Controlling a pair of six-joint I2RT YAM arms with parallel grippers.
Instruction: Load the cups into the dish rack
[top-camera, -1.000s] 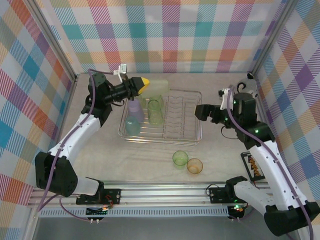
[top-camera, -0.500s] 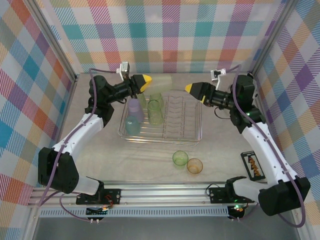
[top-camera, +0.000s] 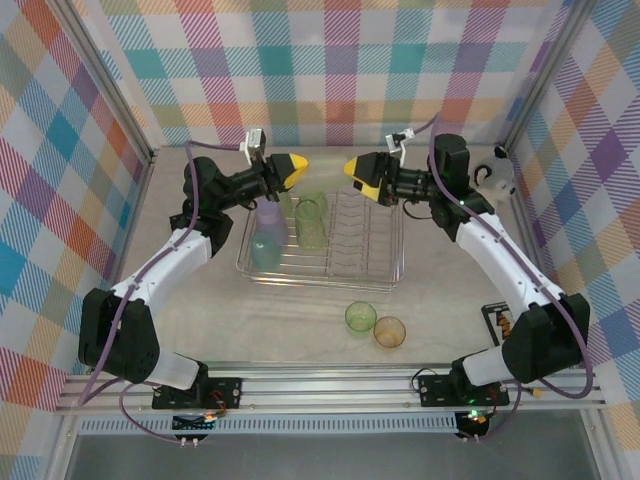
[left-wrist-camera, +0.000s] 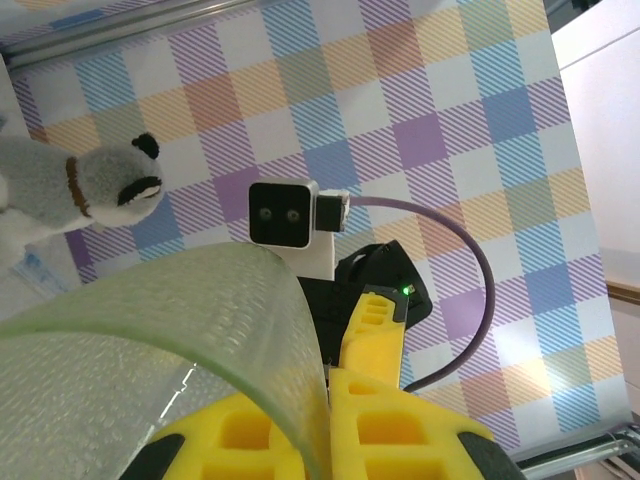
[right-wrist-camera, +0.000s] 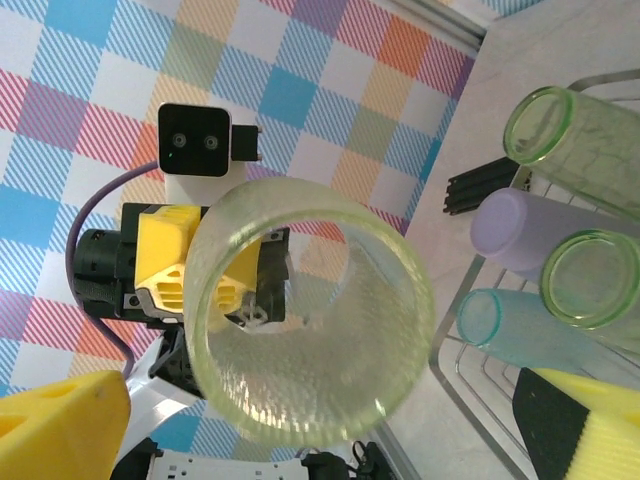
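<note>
Our left gripper (top-camera: 293, 163) is clamped on the wall of the pale green cup (right-wrist-camera: 310, 320), holding it sideways above the dish rack (top-camera: 330, 281), upper centre. Our right gripper (top-camera: 358, 170) has its fingers (right-wrist-camera: 60, 420) gaping toward the cup's base, cropped at the lower corners; contact unclear.

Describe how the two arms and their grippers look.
The left arm and right arm have white links with black joints. A thin purple cable runs along each. The left gripper and right gripper have blocky yellow fingers with hollow pockets. A small white camera with a black face sits on each wrist.
</note>
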